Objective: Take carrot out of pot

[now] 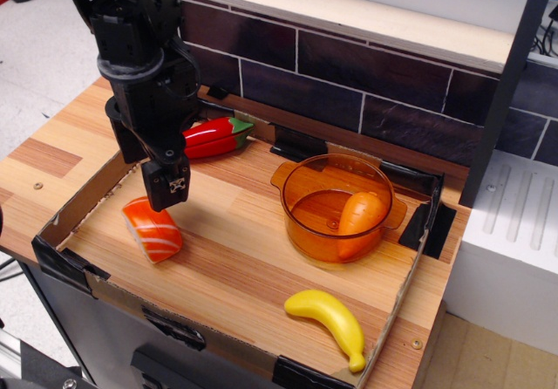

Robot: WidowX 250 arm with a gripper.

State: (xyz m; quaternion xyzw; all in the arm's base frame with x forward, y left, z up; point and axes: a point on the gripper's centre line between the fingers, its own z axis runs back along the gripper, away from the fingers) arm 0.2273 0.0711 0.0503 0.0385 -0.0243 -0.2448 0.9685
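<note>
The carrot [360, 221], small, orange and smooth, leans inside the pot [307, 180] against its right wall. The pot is a round translucent amber plastic pot with two small side handles, standing right of centre on the wooden tray floor. My gripper [166, 186] hangs at the left, well away from the pot, just above the salmon sushi piece [152, 229]. Only one dark finger shows clearly, so I cannot tell whether the jaws are open. Nothing is seen held in them.
A red chili pepper [212, 137] lies behind the gripper by the back wall. A yellow banana [330, 321] lies at the front right. A low cardboard rim [78, 267] borders the tray. A dark tiled wall [349, 84] runs behind.
</note>
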